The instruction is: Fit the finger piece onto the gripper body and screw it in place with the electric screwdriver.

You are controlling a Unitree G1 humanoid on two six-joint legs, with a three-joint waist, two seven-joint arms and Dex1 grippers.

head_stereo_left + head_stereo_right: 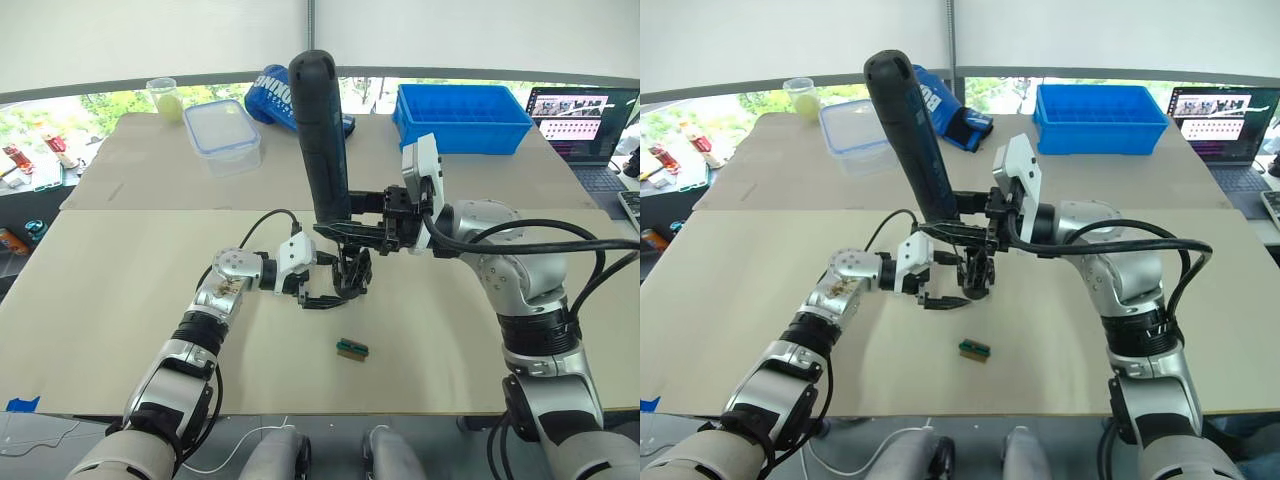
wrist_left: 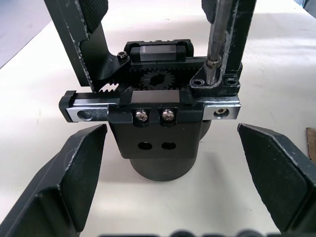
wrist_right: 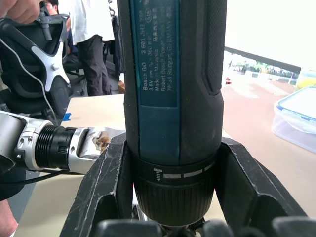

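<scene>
So the table [image 1: 120, 300] is the biggest thing here, and everything sits around the gripper body [image 2: 163, 123] standing near its middle. Directly above it, the right gripper [image 3: 173, 197] is clamped round the Bosch electric screwdriver [image 1: 320, 140], held nearly upright, its silver bit [image 2: 216, 44] reaching down onto the body's top rail. The left gripper [image 2: 168, 182] sits just beside the body with its 2 fingers [image 2: 74, 182] spread wide, touching nothing. A small green-and-black block [image 1: 352, 348] lies near the body, toward the robot.

Dark blue-black electric screwdriver [image 1: 320, 140], black gripper body [image 2: 158, 123], blue bin [image 1: 460, 115].
</scene>
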